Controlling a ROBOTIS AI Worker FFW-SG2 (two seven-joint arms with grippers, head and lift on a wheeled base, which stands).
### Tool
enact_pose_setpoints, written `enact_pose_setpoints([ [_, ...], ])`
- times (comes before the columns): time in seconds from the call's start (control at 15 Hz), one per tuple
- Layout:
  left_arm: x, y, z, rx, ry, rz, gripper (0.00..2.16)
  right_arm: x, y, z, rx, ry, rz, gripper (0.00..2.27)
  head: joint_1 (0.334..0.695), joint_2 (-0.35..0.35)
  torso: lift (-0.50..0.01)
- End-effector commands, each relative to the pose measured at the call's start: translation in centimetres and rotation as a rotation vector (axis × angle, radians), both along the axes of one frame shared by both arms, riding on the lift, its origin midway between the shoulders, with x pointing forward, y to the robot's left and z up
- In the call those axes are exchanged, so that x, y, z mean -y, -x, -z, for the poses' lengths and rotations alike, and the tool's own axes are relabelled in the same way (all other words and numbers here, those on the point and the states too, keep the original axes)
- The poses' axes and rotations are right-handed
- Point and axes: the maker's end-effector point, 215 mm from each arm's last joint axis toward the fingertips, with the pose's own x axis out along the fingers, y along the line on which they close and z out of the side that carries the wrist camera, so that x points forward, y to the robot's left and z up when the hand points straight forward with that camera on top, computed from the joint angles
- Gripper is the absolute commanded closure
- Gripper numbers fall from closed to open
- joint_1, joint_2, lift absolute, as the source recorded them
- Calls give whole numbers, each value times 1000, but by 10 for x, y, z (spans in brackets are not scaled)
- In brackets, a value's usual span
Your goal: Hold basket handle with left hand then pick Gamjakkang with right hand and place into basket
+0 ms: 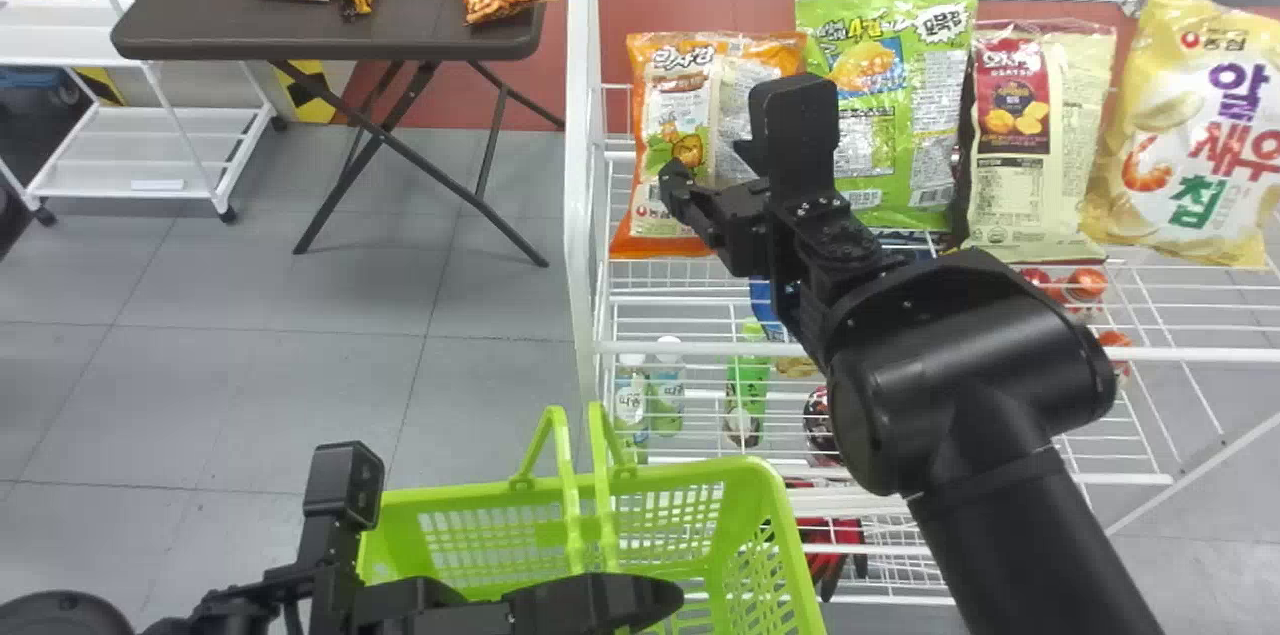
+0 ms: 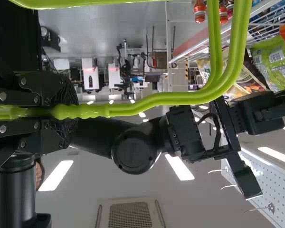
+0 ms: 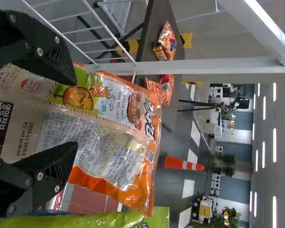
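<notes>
Fingers of the left gripper (image 2: pixel 69 111) clamp the handle (image 2: pixel 156 101) of the basket (image 1: pixel 770 515). Beyond the basket stands the Gamjakkang (image 1: pixel 650 130), the right gripper (image 1: pixel 737 142) before it, fingers apart. Likely the pick: ease in, close, lift.

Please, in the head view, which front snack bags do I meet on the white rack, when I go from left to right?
Orange Gamjakkang bag, green snack bag, beige-and-maroon chip bag, yellow bag with shrimp picture.
</notes>
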Motion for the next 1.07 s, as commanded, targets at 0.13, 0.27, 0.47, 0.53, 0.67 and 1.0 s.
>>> enact_pose_setpoints([
  [0.13,-1,0,0,-1,-2,0,2145,2,0,5,-15,18,2,2243,695,19,-17],
  [0.27,-1,0,1,-1,-3,0,2145,3,3,8,-19,15,5,2243,695,17,-17],
  [0.47,-1,0,2,-4,-4,-1,2145,7,12,2,-1,2,14,2243,695,15,-17],
  [0.53,-1,0,2,-6,-4,-1,2145,10,18,0,5,5,22,2243,695,13,-17],
  [0.67,-1,0,2,-6,-4,-1,2145,27,29,-15,49,46,53,2243,695,10,-17],
  [1.0,0,0,3,-6,-7,-2,2145,49,68,-72,121,41,102,2246,695,-32,-17],
])
